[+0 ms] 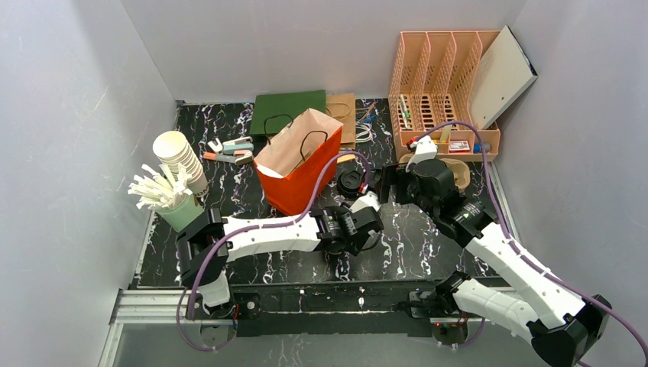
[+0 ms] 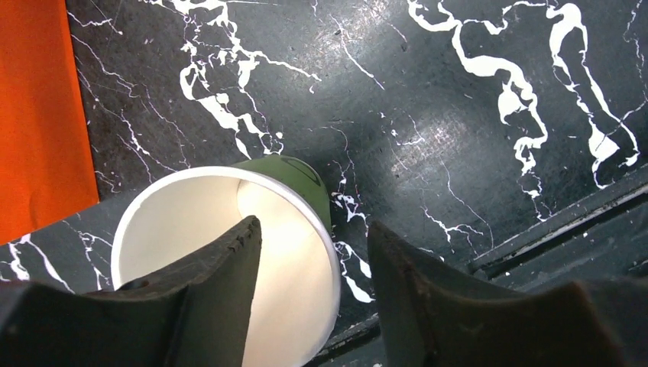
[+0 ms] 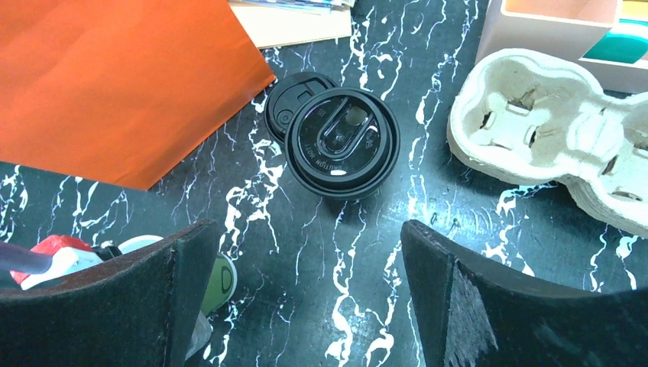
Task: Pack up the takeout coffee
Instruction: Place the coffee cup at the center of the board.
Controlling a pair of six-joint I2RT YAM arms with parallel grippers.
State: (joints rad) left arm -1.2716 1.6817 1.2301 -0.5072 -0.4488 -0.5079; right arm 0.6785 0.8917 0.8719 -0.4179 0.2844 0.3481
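Note:
A lidless dark green cup, cream inside, fills the lower left of the left wrist view. My left gripper is open and straddles its wall, one finger inside the mouth and the other outside, clear of the rim. In the right wrist view that cup peeks out beside my left finger. My right gripper stands wide open over bare table, just short of a lidded takeout cup that partly hides a loose round black lid. The takeout coffee, a cup with its lid on, is in view.
An upright orange paper bag stands left of the takeout coffee. A pulp cup carrier lies to its right. A stack of white cups and a peach organiser stand further back. The table's front rail is near the cup.

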